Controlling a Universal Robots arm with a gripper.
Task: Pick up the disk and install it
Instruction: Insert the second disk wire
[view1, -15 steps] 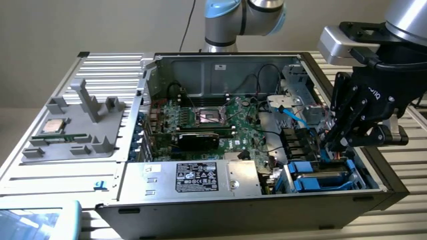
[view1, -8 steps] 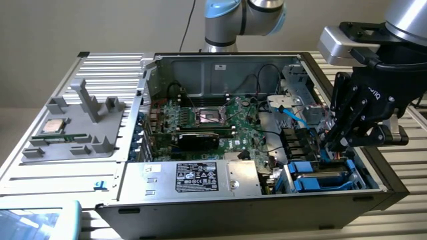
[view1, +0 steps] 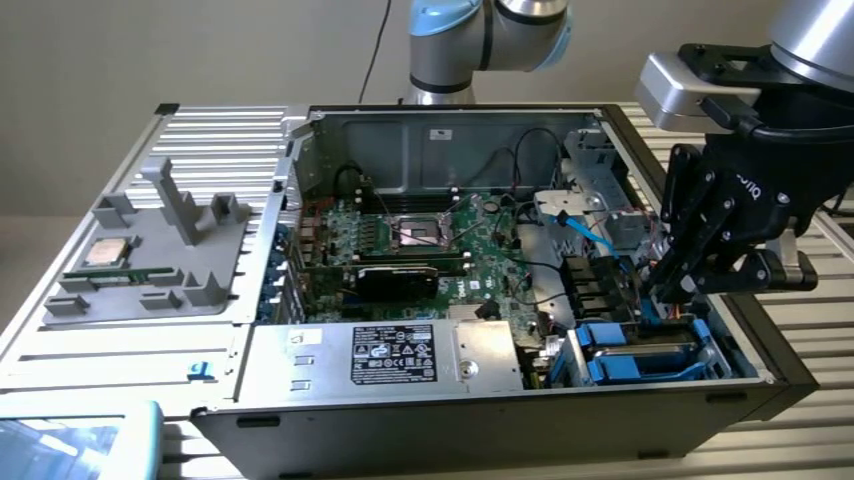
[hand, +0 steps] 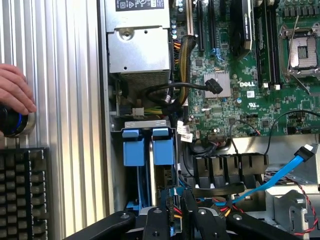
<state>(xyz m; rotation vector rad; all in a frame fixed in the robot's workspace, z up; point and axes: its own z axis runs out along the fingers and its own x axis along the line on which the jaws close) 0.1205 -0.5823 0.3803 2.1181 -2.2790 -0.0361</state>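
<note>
The disk (hand: 165, 187) shows edge-on as a thin upright slab with a blue carrier edge. It stands in the drive bay (view1: 638, 352) at the case's corner, behind two blue carrier tabs (hand: 148, 146). My gripper (hand: 172, 202) has its black fingers (hand: 189, 202) part open at the slab's two faces. In the exterior view the gripper (view1: 665, 292) reaches down into the case at that view's right, just above the blue bay. The disk's lower part is hidden inside the bay.
The open computer case (view1: 254, 395) holds a green motherboard (view1: 427, 250), a silver power-supply box (view1: 400, 355) and a blue cable (hand: 280, 175). A grey tray (view1: 147, 270) carries a small chip (view1: 110, 252). A person's hand (hand: 14, 90) rests on a knob above a keyboard (hand: 22, 190).
</note>
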